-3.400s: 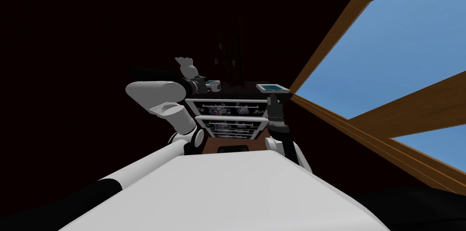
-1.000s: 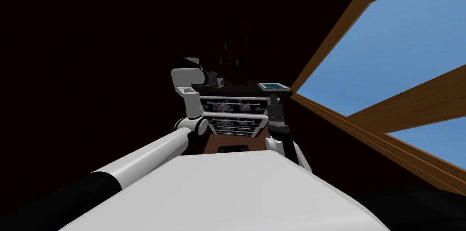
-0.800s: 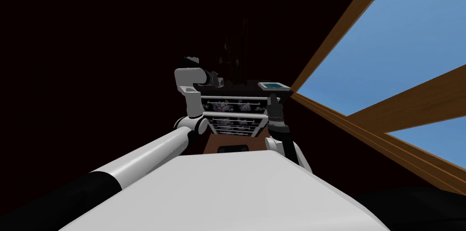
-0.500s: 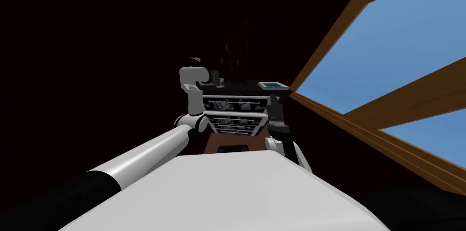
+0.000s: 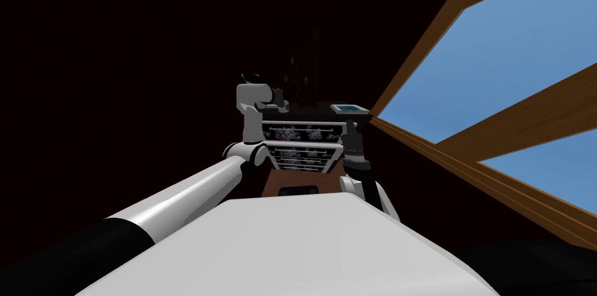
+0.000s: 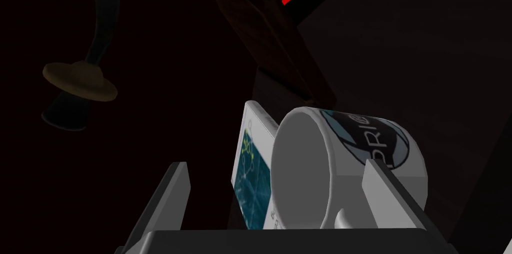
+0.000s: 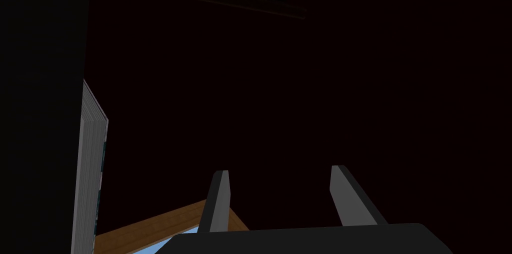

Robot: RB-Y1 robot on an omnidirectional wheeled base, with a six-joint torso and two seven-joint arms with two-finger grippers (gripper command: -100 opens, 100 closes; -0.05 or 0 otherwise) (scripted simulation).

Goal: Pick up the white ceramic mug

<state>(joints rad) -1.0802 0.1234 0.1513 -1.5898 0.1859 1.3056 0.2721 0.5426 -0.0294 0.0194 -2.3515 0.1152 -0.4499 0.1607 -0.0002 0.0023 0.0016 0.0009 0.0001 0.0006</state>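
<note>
Dim dresser [image 5: 300, 134]: white mug [image 6: 320, 176] beyond spread fingers [image 6: 172, 191] of left tool [image 6: 275, 165], perhaps touching.

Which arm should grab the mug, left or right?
Left. The mug sits beyond the left gripper's open fingers, close to one. The right gripper hangs lower by the drawers, away from it.

White mug [image 6: 320, 176]: dark band and blue-grey round emblem with pale letters on its wall. Mouth faced the left gripper [image 6: 276, 165], handle nearest its body. Sat beyond the parted fingers, close beside one, just before a teal-faced book [image 6: 250, 186].
</note>
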